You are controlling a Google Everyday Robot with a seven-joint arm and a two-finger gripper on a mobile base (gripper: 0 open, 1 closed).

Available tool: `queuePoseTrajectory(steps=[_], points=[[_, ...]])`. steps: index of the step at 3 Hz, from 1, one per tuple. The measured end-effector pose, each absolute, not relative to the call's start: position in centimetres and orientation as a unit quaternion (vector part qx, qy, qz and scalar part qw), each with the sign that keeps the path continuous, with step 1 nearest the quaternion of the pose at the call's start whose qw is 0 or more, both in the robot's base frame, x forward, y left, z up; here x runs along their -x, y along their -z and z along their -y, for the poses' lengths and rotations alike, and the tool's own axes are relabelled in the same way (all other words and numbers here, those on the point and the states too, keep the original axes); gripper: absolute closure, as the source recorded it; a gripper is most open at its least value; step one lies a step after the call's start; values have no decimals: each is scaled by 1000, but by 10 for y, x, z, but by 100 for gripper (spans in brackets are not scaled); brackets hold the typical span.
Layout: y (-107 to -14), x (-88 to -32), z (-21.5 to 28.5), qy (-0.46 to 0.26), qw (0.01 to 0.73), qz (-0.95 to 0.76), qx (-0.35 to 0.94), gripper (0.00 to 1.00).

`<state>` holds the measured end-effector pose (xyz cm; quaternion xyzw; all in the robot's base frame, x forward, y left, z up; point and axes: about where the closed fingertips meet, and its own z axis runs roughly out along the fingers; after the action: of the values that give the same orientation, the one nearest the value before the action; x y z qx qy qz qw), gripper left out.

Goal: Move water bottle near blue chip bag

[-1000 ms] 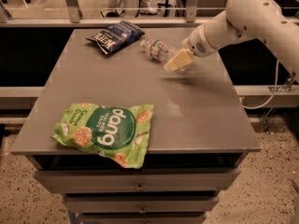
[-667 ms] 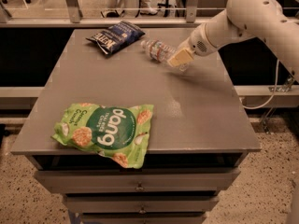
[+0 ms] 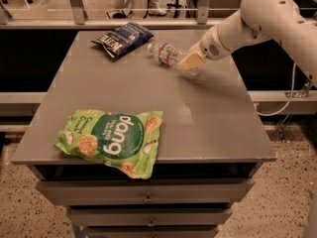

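The water bottle [image 3: 166, 53] is clear with a white cap and a pale label. It lies tilted over the far part of the grey table [image 3: 213, 113], cap pointing left toward the blue chip bag [image 3: 122, 38]. The bag is dark navy with white lettering and lies at the table's far edge, a short gap left of the cap. My gripper [image 3: 191, 61] comes in from the right on the white arm [image 3: 262, 19], and its tan fingers are shut on the bottle's bottom end.
A bright green "dang" bag [image 3: 110, 140] lies at the front left of the table, overhanging the front edge. Drawers [image 3: 148, 197] sit below the tabletop. A railing and a chair stand behind the table.
My gripper, with the bottle's end in it, has shifted very slightly toward the far side. The bags have not moved.
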<state>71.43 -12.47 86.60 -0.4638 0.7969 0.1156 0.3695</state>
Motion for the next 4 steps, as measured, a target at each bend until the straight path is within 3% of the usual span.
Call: queuePoseTrajectory(steps=[4], points=[[-897, -736, 44, -147, 389, -762, 497, 100]])
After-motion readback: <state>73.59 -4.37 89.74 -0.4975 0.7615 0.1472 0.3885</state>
